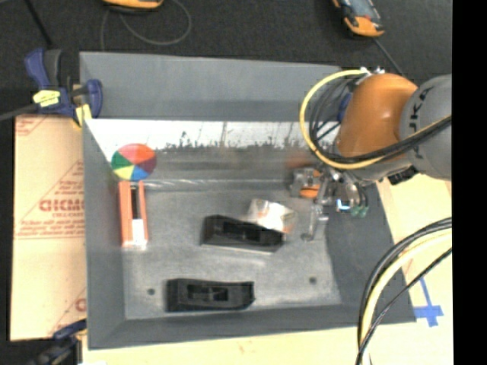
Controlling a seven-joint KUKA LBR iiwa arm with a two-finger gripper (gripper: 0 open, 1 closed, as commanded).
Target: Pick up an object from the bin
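Observation:
My gripper hangs low over the right part of the bin floor, close to the right wall. Just to its left lies a crumpled clear wrapper with an orange patch, a small gap away from the gripper. Touching the wrapper's lower left side is a black oblong block, lying flat and slightly tilted. Nothing shows in the gripper's grasp.
A second black oblong block lies near the front wall. An orange and white bar lies along the left wall, with a multi-coloured ball behind it in the back left corner. The arm with its orange cover and cables overhangs the bin's right side.

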